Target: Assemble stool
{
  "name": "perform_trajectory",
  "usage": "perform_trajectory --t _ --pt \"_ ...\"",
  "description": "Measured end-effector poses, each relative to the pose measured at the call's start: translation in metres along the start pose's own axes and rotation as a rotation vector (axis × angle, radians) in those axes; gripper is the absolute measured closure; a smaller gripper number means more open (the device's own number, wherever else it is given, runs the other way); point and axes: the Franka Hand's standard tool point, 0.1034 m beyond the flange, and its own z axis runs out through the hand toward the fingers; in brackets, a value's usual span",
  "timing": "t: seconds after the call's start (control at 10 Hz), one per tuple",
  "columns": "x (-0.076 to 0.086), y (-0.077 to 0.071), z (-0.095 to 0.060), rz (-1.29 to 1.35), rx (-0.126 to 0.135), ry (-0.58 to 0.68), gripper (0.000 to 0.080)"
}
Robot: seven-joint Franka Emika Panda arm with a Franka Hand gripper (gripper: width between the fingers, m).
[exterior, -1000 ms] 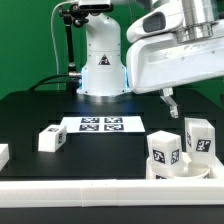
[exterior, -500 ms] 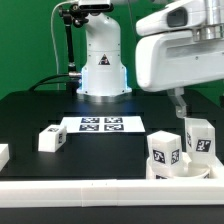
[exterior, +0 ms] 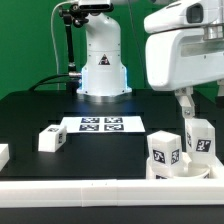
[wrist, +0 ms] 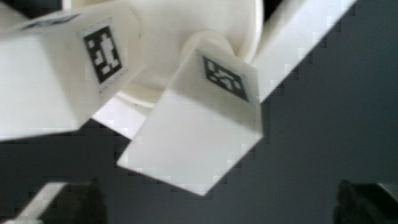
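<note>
- Since the earlier frames, the arm and its tool (exterior: 187, 104) have been carried toward the exterior view's right, and are now placed above the stool parts at the lower right of the frame.
- The tool is seen spread wide, with nothing held.
- The seat (exterior: 178, 170) is set on the black worktop (exterior: 30, 110) at the lower right, with two legs (exterior: 198, 138) stood upright at it.
- A third leg (exterior: 52, 139) is laid at the left, near the marker board (exterior: 100, 124).
- In the wrist view a tagged leg (wrist: 187, 135) is seen close up.
</note>
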Motion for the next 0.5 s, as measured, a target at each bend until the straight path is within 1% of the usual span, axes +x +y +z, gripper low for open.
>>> perform_trajectory --t 0.1,0.3,0.4,0.5 --pt "-0.0014 0.0012 0.0013 -0.132 0.0 -0.002 0.0151" --pt "-0.0016 0.0011 0.0055 -0.381 -0.009 -0.017 0.0151" --pt "-0.0015 0.0001 0.0097 -0.494 -0.007 -0.027 0.0151" --pt "-0.0025 0.0016 0.0098 -0.531 -0.007 -0.027 0.0151"
